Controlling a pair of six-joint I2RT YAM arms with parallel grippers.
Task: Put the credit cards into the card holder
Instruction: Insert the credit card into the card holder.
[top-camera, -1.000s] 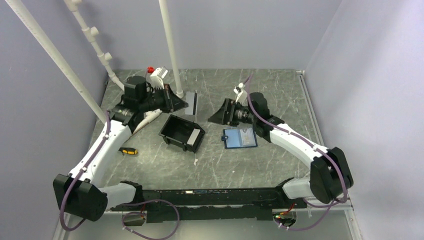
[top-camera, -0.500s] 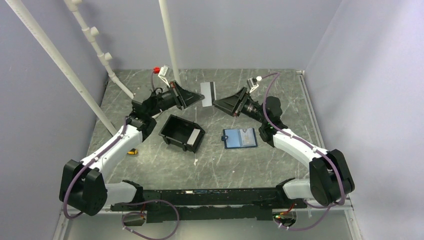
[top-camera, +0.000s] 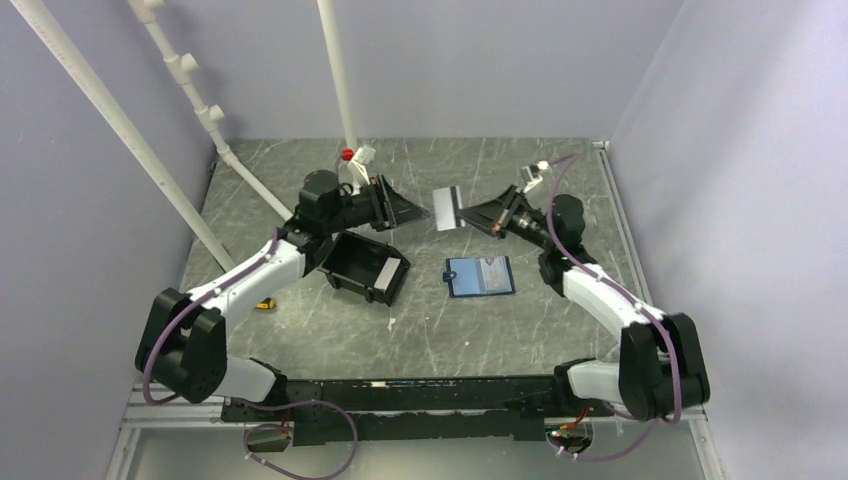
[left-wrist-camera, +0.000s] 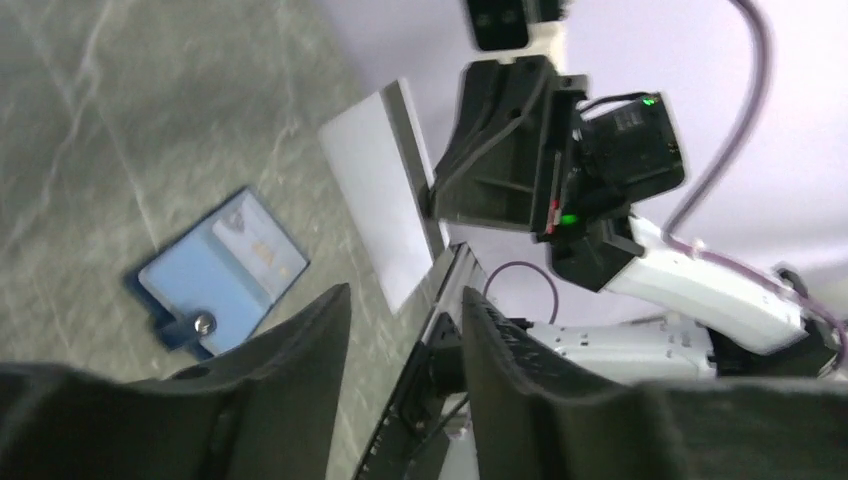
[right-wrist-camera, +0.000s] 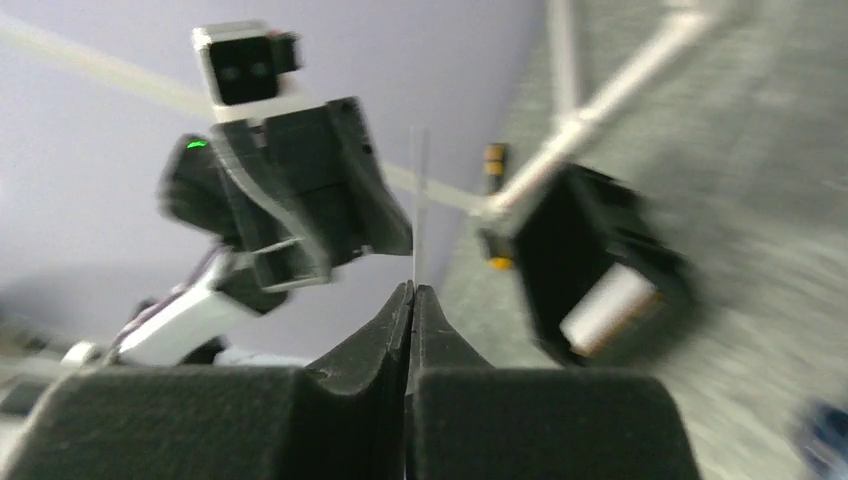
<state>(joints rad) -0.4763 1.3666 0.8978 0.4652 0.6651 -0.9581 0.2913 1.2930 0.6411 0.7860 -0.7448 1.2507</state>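
The right hand (top-camera: 466, 212) is clenched on one edge of the pale card (top-camera: 447, 207), holding it in the air above the bench (top-camera: 420, 330), just behind the open holder (top-camera: 480, 276). The left hand (top-camera: 420, 212) is released, with its jaws apart just beside the card. I'd want the left to back straight off before the right swings down to the holder. The card is thin and whitish with a grey stripe, and pinched so near its edge it could pivot.

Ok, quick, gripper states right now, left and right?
Left gripper: open, holding nothing.
Right gripper: shut on the pale card, held off the table.
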